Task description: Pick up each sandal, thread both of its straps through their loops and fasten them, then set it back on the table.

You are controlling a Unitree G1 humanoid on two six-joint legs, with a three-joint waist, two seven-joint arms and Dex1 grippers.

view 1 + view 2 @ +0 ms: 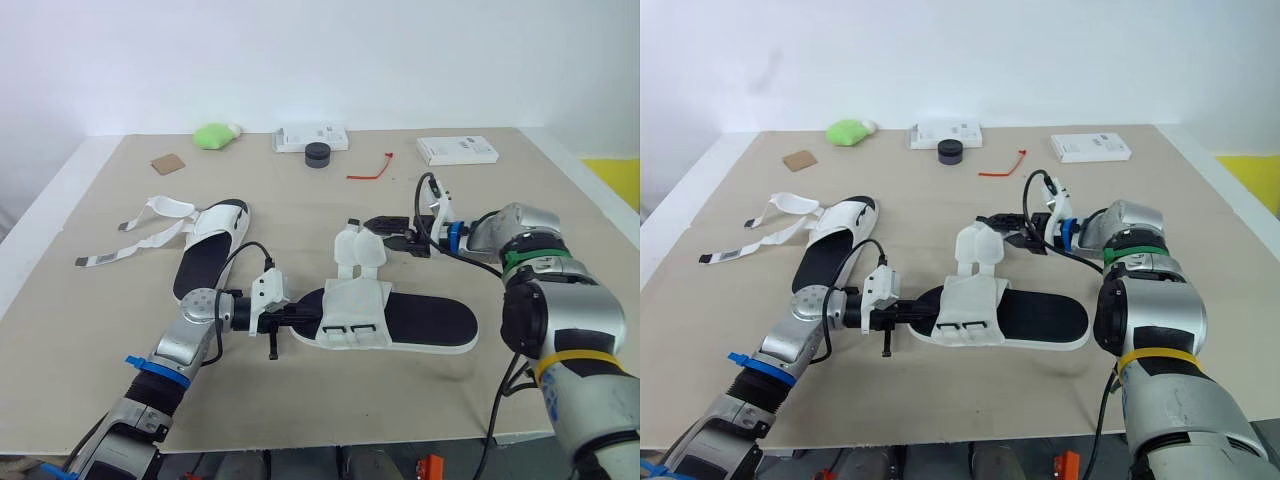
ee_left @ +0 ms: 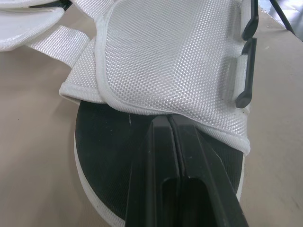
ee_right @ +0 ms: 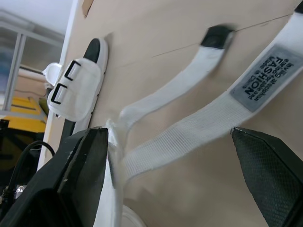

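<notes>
One sandal (image 1: 420,322) lies flat on the counter (image 1: 300,210), well nearer us than the black round cap (image 1: 318,154). Our left gripper (image 2: 169,119) has its jaws pressed together on the black insole. Between cap and sandal, our right gripper (image 1: 380,231) holds its jaws spread, white straps (image 3: 199,125) showing between them. Left of the cap lies the second sandal (image 1: 205,255), straps loose.

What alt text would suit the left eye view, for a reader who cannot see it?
A white fabric sandal with a black sole lies at the middle of a beige table, the shut left claw at its left end and the open right claw beside its raised straps. A second white sandal with loose straps lies further left.
</notes>
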